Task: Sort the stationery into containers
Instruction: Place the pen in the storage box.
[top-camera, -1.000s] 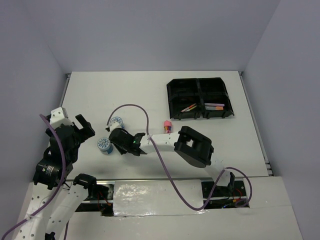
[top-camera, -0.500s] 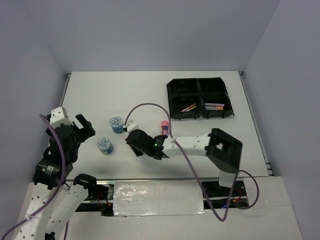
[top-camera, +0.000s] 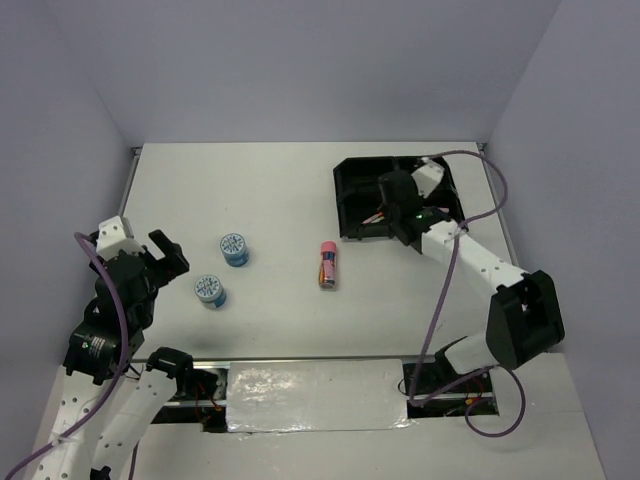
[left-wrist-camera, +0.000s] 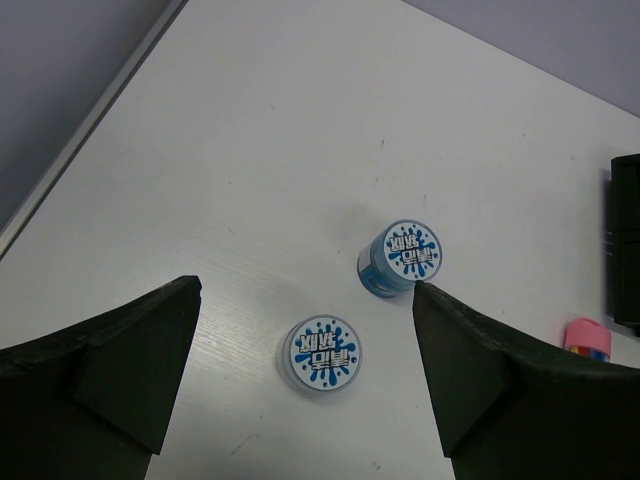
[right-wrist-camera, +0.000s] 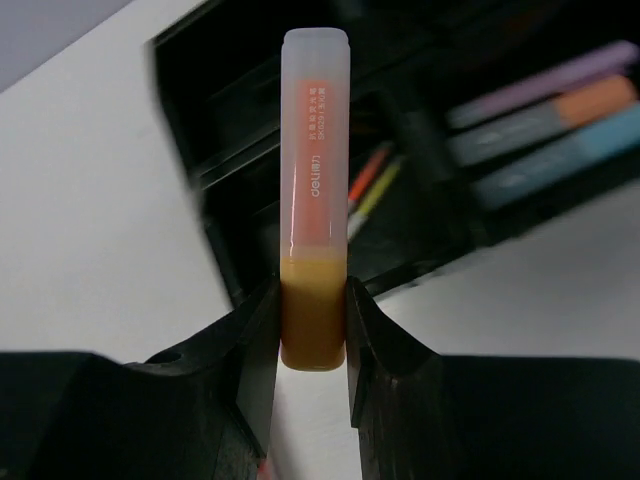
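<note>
Ref. landmark: black plastic four-compt. tray (top-camera: 358, 182). R gripper (right-wrist-camera: 313, 322) is seen over the tray's middle, jaws pinched on the lower body of a short orange marker w/ translucent cap (right-wrist-camera: 314, 170). The marker is held above the tray; which compt. lies beneath cannot be told. In the tray's near-left compt., thin orange and yellow pens (right-wrist-camera: 365, 185) are noted. In the near-right compt., purple, orange and blue markers (right-wrist-camera: 548, 118) are laid side by side. A pink-capped glue stick (top-camera: 327, 263) is found lying on the white table (top-camera: 270, 190), near the tray's near-left corner but apart from it. A round blue-white lidded tub (left-wrist-camera: 412, 255) is stood well left of the tray. A second lidded tub (left-wrist-camera: 321, 353) is stood near it, further from the tray, not touching. L gripper (left-wrist-camera: 307, 290) is held far left of the tray, above the table, fingers spread wide.
</note>
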